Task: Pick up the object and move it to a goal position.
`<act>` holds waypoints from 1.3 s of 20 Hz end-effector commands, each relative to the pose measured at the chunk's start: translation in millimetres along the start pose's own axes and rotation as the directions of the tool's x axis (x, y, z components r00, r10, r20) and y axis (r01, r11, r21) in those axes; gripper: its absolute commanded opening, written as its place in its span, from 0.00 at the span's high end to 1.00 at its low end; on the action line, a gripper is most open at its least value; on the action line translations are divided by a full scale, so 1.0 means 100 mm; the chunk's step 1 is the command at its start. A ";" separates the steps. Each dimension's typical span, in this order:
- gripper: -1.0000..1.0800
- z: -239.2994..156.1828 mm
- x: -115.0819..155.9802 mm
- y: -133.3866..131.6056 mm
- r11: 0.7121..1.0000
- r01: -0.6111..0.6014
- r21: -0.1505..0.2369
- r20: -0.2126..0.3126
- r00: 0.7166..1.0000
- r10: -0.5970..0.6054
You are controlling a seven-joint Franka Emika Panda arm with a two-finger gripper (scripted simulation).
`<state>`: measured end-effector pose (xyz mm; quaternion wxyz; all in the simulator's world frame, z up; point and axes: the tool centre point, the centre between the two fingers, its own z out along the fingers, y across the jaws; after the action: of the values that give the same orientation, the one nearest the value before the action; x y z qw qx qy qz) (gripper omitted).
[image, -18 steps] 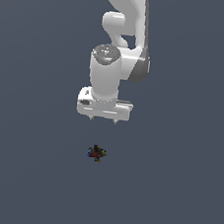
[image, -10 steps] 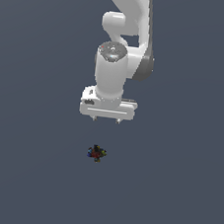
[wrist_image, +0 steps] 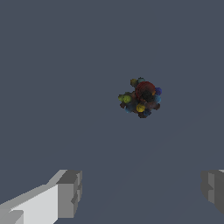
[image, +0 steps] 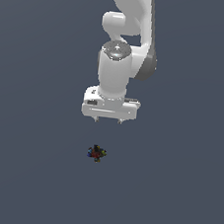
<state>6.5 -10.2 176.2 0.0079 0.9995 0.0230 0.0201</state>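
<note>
Object [image: 96, 153] lies at six o'clock from the gripper [image: 108, 119], well apart; jaws spread, empty; clump looks light, probably rigid and lumpy; pinch across its widest middle.

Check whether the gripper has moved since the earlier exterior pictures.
Yes. The gripper has moved slightly to the exterior view's right; the clump has stayed put; fingers open, a gap remains.

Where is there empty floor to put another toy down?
Almost everywhere. The grey floor is bare on every side of the little colourful clump: to the exterior view's left, right and below it. The only busy spot is the strip between the clump and the open gripper with its fingers hanging apart above it.
</note>
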 end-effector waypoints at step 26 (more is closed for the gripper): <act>0.04 0.51 0.47 0.17 0.849 0.528 0.011 0.023 0.849 -0.528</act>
<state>53.0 -24.6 131.4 0.0119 0.9609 0.2768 0.0052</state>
